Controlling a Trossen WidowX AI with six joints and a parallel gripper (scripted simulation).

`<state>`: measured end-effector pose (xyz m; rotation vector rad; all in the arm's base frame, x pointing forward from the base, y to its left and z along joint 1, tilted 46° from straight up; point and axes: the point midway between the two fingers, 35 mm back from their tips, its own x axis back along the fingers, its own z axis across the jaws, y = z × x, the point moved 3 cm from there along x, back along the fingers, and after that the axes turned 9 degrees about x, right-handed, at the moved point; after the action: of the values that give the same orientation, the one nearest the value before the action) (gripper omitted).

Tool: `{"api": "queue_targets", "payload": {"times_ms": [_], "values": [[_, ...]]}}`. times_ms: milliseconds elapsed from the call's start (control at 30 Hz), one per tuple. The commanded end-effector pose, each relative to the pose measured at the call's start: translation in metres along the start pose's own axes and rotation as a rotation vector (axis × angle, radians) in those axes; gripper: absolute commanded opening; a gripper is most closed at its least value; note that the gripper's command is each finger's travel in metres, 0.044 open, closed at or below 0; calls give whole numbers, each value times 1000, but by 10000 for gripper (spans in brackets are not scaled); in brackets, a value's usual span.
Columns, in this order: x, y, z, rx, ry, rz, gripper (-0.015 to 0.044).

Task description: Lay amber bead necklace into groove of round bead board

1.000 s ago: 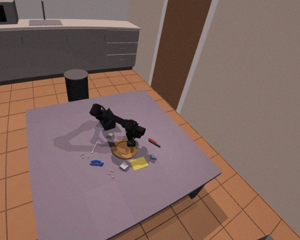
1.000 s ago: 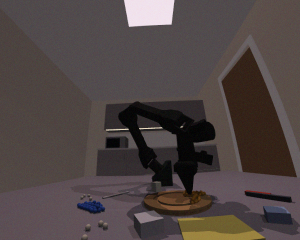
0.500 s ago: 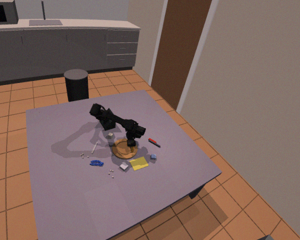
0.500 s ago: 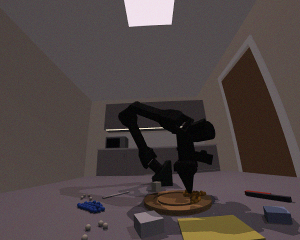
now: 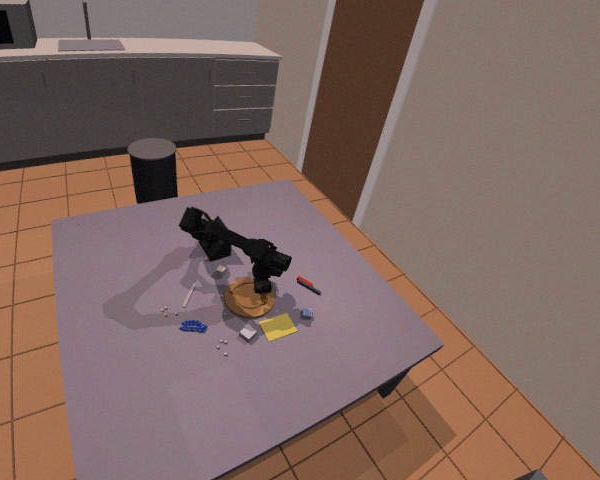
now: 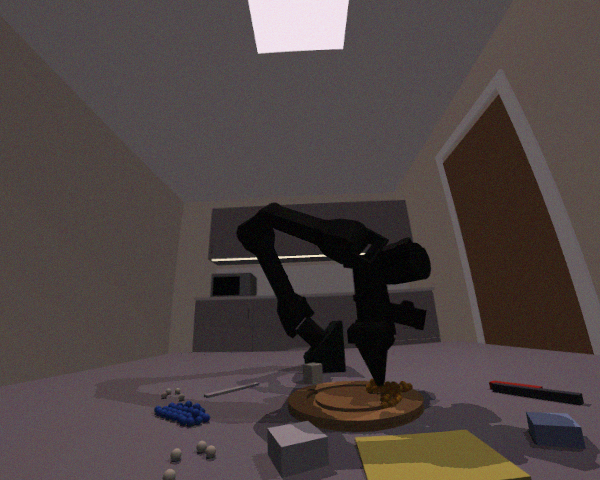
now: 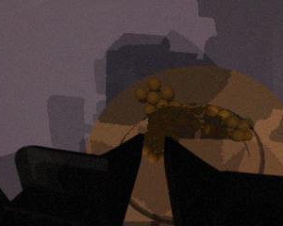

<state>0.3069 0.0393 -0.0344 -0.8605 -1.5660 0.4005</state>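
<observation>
The round wooden bead board [image 5: 233, 304] [image 6: 341, 422] [image 7: 255, 89] lies on the table and has a ring-shaped groove. The amber bead necklace [image 6: 392, 398] [image 7: 153, 97] is bunched on the board's right side in the exterior view. In the wrist view, one cluster lies outside the groove near the rim, and a double row runs right, close to the groove's upper arc. My gripper [image 6: 379, 383] [image 7: 154, 140] points down at the board, its fingertips close together with beads of the necklace between them. Shadow hides part of the necklace there.
A blue bead necklace [image 5: 193, 326] [image 6: 182, 413], small pale beads, a white stick [image 5: 188, 295] and a beige cube [image 5: 220, 269] lie left of the board or behind it. A white block [image 5: 247, 333], yellow sheet [image 5: 278, 327], blue block [image 5: 306, 313] and red-and-black marker [image 5: 308, 285] lie in front and right.
</observation>
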Motion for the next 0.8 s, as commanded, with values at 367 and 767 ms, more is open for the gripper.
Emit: {"api": "queue_targets", "payload": {"times_ms": [367,767], "values": [[0,0,0,0,3,-1,0],[9,0,1,9,2,4,0]]}}
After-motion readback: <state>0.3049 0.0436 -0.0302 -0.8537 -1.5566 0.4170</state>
